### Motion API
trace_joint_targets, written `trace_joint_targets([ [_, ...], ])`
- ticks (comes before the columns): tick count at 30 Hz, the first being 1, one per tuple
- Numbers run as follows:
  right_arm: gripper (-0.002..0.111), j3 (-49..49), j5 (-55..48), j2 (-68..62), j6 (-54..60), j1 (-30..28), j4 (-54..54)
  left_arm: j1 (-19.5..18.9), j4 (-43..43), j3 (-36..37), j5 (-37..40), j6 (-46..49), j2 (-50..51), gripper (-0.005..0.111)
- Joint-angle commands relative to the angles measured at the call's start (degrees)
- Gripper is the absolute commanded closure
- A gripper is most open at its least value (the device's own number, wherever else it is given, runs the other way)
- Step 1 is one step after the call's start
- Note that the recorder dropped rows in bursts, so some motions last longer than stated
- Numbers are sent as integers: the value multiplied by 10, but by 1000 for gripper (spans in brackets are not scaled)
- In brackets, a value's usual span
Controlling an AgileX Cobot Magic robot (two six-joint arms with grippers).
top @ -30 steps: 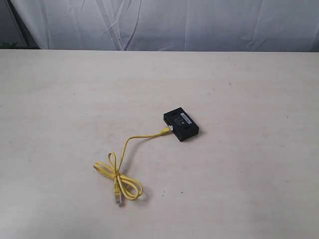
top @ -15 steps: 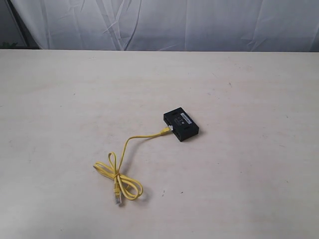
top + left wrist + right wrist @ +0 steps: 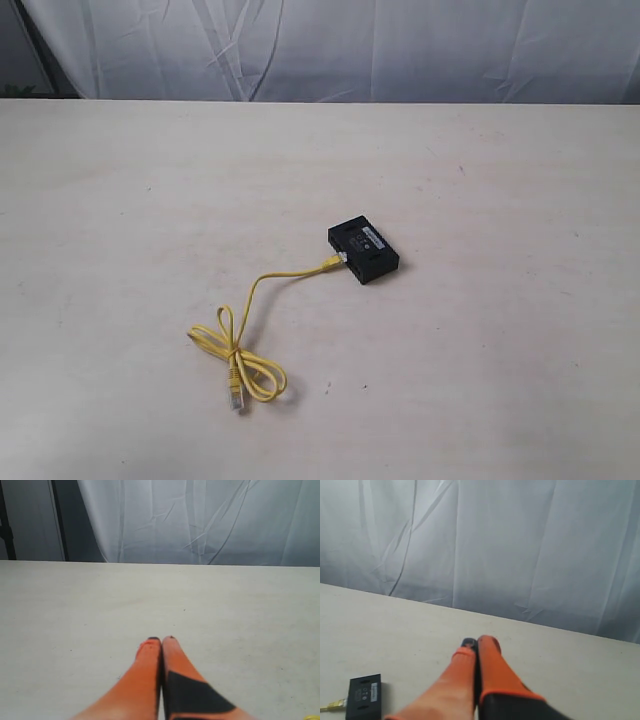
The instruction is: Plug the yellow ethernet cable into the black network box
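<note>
Exterior view: high and set back, looking down across the table (image 3: 120, 200) toward the white curtain (image 3: 400, 50); the black network box (image 3: 363, 250) is small, mid-frame.
Left wrist view: low, close behind the left fingers (image 3: 147, 670), facing along them to the curtain.
Right wrist view: close behind the right fingers (image 3: 492, 665), facing the curtain; the box lies off to one side of them.
Shared: exterior and right wrist views both show the box; all three show table and curtain.

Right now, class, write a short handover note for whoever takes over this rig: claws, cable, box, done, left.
Left claw: shut, empty.
Right claw: shut, empty.
Black network box: flat on the table.
Yellow ethernet cable: one plug meets the box's side; the other lies free beside its loop.
Done: plug looks inserted.
Left: check it is seated; the pictures cannot confirm.
</note>
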State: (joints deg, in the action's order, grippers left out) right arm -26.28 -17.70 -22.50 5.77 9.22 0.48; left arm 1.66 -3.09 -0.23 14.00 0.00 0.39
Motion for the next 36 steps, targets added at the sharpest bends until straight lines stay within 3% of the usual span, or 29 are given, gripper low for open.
trace_joint_targets([
  [1,109,32,10,19,0,-52,7,-1,4,2,-8,0,-4,106],
  [8,109,108,32,90,-15,-98,18,-1,4,2,-8,0,-4,106],
  [24,109,158,28,152,-20,-98,32,-1,4,2,-8,0,-4,106],
  [36,109,220,30,215,-105,-98,-18,-1,4,2,-8,0,-4,106],
])
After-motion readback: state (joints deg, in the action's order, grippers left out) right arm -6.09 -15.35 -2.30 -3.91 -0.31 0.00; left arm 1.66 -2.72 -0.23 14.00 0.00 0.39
